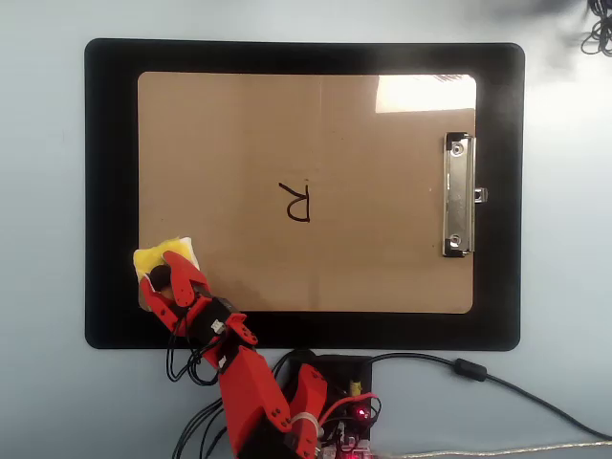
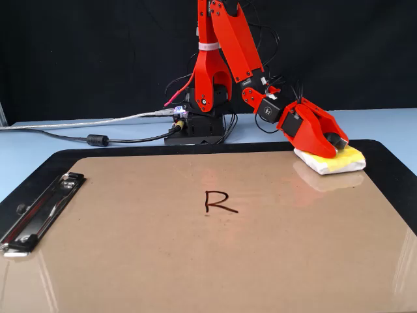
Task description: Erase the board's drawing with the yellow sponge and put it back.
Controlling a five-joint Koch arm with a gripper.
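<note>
Fingers (image 2: 335, 145) closed around yellow sponge's (image 2: 339, 160) knob at board (image 2: 195, 261) corner.

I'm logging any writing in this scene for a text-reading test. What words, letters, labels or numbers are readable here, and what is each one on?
"R": drawing hand-drawn in black marker near the middle of the board; it appears upside down in the overhead view.
No other text is readable: none shows on the metal clip, yellow sponge, claw or black mat.
</note>
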